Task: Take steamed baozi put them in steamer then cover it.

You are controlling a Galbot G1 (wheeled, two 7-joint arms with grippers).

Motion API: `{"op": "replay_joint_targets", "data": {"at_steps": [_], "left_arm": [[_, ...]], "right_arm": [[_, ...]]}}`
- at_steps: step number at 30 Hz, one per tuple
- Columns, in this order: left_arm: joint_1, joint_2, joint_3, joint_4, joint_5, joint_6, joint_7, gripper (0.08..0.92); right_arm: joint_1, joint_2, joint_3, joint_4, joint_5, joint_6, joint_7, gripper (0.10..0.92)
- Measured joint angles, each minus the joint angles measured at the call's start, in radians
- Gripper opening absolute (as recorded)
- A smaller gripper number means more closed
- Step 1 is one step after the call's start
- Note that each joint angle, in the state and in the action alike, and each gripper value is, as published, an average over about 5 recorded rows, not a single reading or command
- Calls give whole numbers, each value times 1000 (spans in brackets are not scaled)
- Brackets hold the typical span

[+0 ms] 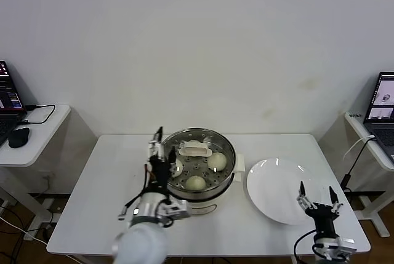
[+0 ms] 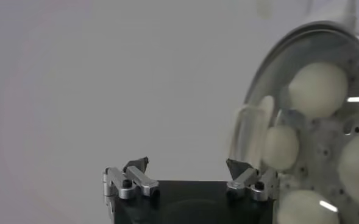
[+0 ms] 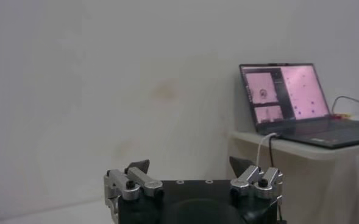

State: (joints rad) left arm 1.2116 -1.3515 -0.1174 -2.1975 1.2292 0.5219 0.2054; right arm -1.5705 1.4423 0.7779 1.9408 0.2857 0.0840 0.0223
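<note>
Lidded steamer; baozi inside

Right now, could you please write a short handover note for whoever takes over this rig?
Left gripper: open, empty, beside the steamer on its left side.
Right gripper: open, empty, parked at the table's near right, by the white plate.
Baozi: inside the steamer on the perforated tray; the left wrist view shows four.
Cover: appears to sit on the steamer, handle at the centre.
Plate: bare.
Done: buns loaded, lid apparently on.
Left: probably only backing the left arm away; check the lid is seated evenly.
</note>
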Motion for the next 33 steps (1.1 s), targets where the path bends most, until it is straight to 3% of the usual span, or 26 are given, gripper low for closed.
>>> {"op": "replay_joint_targets", "data": {"at_steps": [10, 17, 33], "left_arm": [[176, 11, -297, 18, -553, -263, -156, 823], [313, -4, -417, 41, -821, -393, -222, 823], [489, -13, -477, 76, -1015, -373, -261, 823]], "right_arm": [[-3, -96, -96, 0, 22, -62, -9, 823], [-9, -162, -150, -8, 51, -117, 13, 823], [-31, -239, -207, -21, 88, -149, 77, 823]]}}
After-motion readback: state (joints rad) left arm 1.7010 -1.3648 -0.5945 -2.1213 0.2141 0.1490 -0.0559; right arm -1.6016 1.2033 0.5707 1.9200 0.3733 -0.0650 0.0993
